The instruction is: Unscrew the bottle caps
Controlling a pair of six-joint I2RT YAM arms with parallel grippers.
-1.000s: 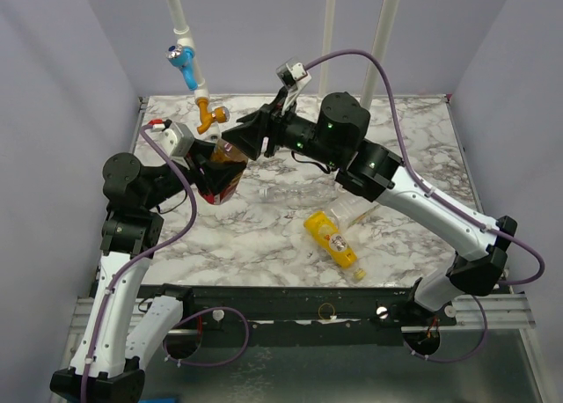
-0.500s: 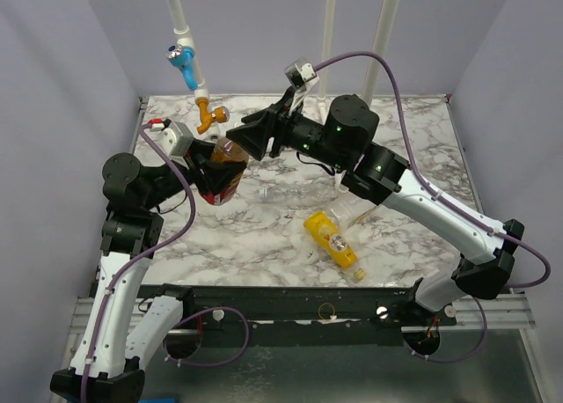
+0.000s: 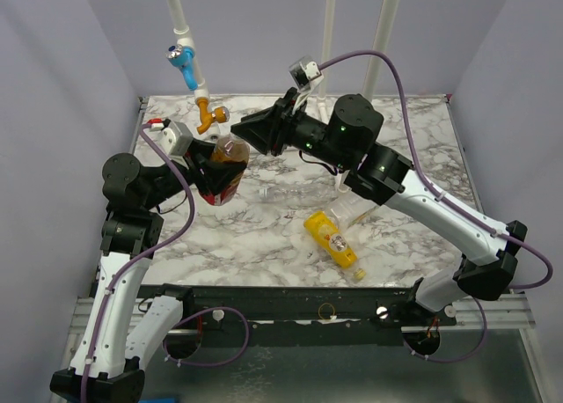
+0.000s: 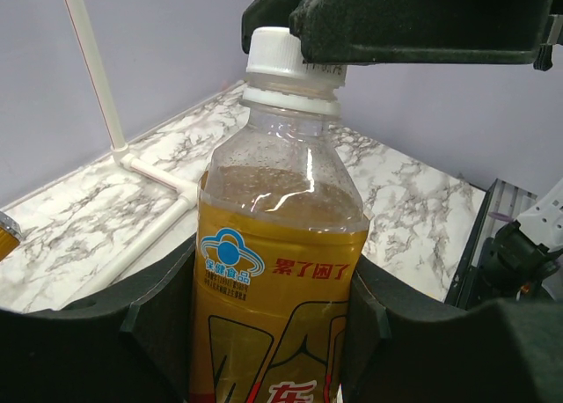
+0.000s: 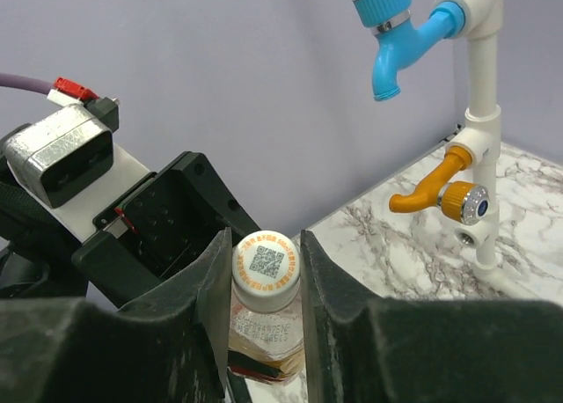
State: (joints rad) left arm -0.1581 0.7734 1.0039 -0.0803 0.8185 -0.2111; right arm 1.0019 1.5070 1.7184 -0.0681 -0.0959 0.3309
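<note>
One brown bottle (image 4: 277, 271) stands nearly upright, neck leaning toward 1 o'clock in the top view. The left claw (image 4: 273, 328) pinches its body. The right claw (image 5: 264, 284) is pressed onto its one white cap (image 5: 266, 264) from both sides. One yellow bottle (image 3: 332, 238) and two clear bottles (image 3: 292, 194) (image 3: 356, 212) lie on the worktop (image 3: 413, 130) at 4 o'clock.

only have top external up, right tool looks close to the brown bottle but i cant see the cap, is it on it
Observer: Yes. In the right wrist view the right tool has one finger pressed on each side of the white cap.
Operator: cap off the neck yet
Observer: No, the left wrist view shows it seated on the neck of the brown bottle.
Operator: what about the other arm
Observer: The left tool clamps that bottle around its labelled body.
</note>
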